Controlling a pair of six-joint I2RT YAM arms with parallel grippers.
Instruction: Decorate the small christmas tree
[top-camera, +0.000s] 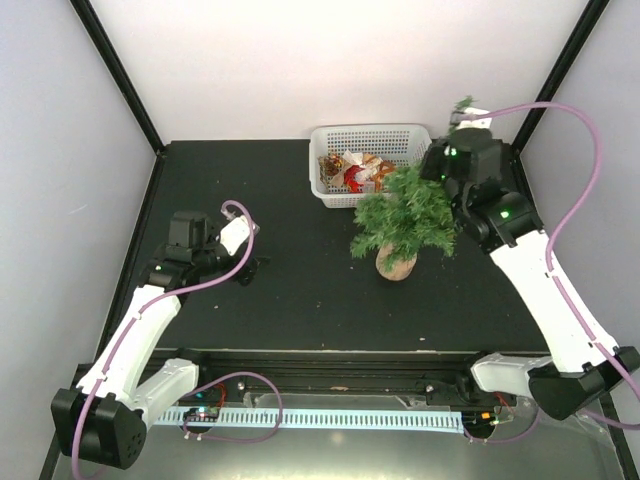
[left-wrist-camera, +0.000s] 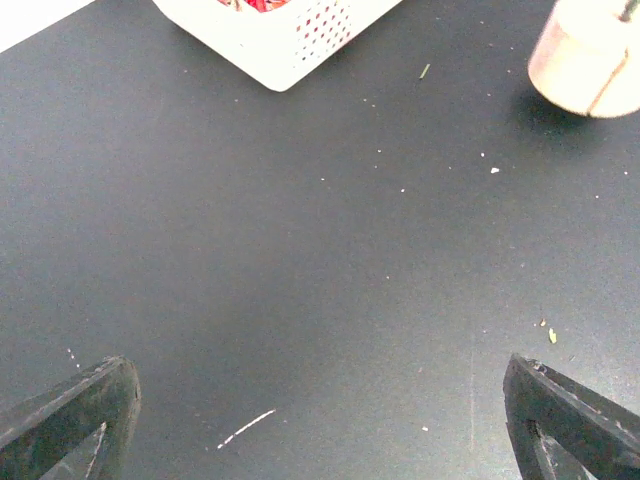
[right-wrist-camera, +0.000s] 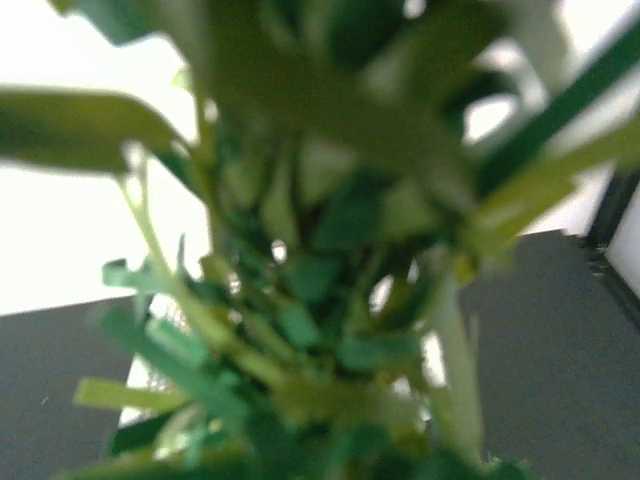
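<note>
The small christmas tree leans toward the back right, its tan wooden base on the black table in front of the basket. My right gripper is buried in the tree's upper branches. The right wrist view shows mostly blurred green needles that hide the fingers, and a green tip sticks out beyond the wrist. My left gripper hovers low over bare table at the left, wide open and empty. Its view catches the tree's base at the top right.
A white basket at the back centre holds red and gold ornaments; its corner shows in the left wrist view. Black frame posts and light walls close in the table on three sides. Small bits of debris dot the mat.
</note>
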